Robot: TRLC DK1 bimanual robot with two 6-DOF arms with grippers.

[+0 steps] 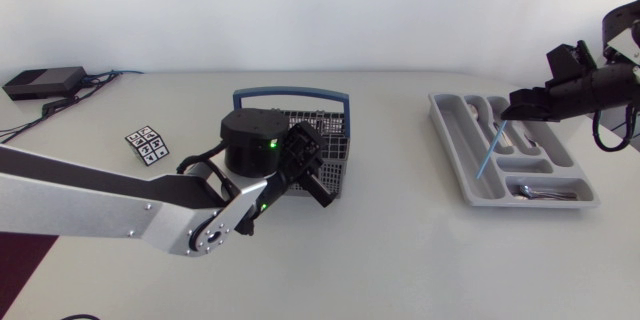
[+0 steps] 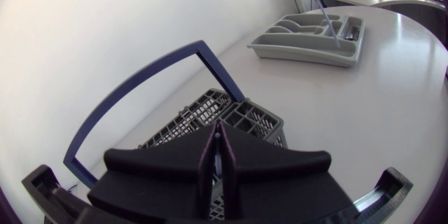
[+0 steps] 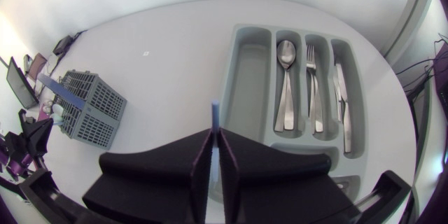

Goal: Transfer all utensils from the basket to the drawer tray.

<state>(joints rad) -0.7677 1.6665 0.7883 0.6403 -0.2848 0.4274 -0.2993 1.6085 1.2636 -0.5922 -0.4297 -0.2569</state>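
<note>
White worktop [image 1: 380,260]: 1 grey basket [image 1: 335,125] with blue handle, centre; 1 grey tray [image 1: 441,125], right, holding spoon [image 3: 285,87], fork [image 3: 313,87], knives [image 3: 341,98]. Marker card [image 1: 147,145] and black box [image 1: 43,81], left. Left fingers [image 2: 161,164] pressed together over the basket. Right fingers [image 3: 280,168] grip 1 blue stick [image 1: 492,150] over the tray.

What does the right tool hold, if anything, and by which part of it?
The right tool is shut on a thin light-blue stick, gripped at its upper end; the rest hangs slanted down over the drawer tray.
</note>
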